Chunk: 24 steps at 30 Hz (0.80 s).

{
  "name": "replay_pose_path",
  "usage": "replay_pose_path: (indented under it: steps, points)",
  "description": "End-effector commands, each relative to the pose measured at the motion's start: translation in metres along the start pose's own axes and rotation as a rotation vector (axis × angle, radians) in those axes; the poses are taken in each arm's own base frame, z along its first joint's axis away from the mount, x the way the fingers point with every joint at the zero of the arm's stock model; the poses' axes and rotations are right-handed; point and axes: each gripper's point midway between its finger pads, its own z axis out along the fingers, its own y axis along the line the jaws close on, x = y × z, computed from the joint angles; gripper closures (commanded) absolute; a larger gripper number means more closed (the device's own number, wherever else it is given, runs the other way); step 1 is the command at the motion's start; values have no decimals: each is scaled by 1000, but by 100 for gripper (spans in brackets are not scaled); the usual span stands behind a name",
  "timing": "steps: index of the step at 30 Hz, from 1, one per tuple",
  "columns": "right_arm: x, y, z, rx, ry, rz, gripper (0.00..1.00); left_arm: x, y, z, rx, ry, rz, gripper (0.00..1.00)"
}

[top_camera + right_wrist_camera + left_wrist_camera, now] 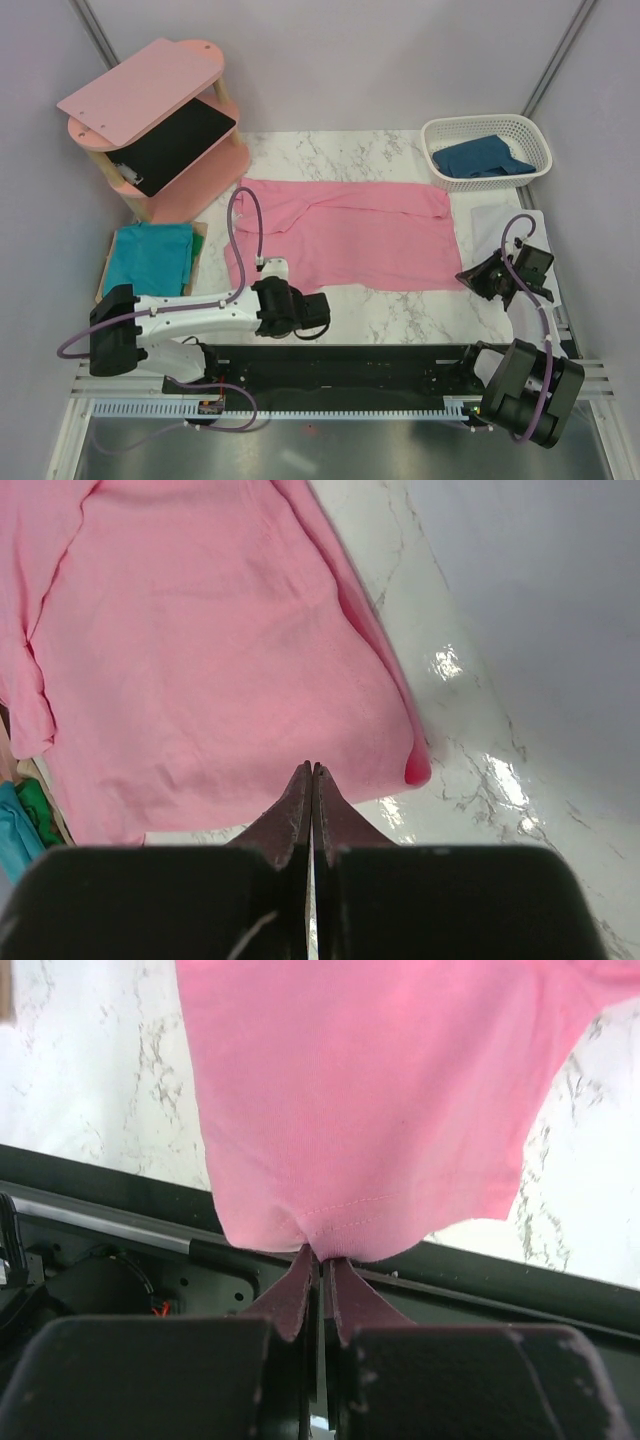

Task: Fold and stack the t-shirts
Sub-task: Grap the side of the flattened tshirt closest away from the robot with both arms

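The light pink t-shirt [345, 235] lies spread flat across the middle of the marble table. My left gripper [320, 316] is at the shirt's near edge; in the left wrist view it [322, 1253] is shut on the bunched hem of the pink shirt [370, 1090]. My right gripper [470, 277] is by the shirt's near right corner; in the right wrist view it [311, 768] is shut, with the pink shirt [200, 660] lying flat behind the tips and no cloth seen between them. The teal t-shirt [150, 257] lies folded at the left. The dark blue t-shirt [482, 160] is in a basket.
A white basket [525, 130] stands at the back right. A rigid pink shelf unit [150, 100] holding a black panel [185, 142] stands at the back left. A wooden board [102, 275] and a green item [199, 247] lie under the teal shirt. A white sheet [500, 220] lies at the right.
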Motion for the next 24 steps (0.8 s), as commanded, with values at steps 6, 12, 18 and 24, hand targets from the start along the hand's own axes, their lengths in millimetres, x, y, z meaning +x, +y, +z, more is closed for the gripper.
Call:
replay_pose_path:
  steps: [6,12,18,24]
  points:
    - [-14,4,-3,34,-29,-46,88,-36,5,4,-76,-81,-21,98]
    - [-11,-13,-2,126,-35,20,56,-37,5,8,-79,-78,-10,98]
    - [2,-23,-2,147,-40,76,49,-36,4,10,-71,-81,-6,98]
    - [7,-25,-7,164,-30,81,50,-38,3,10,-54,-84,-1,98]
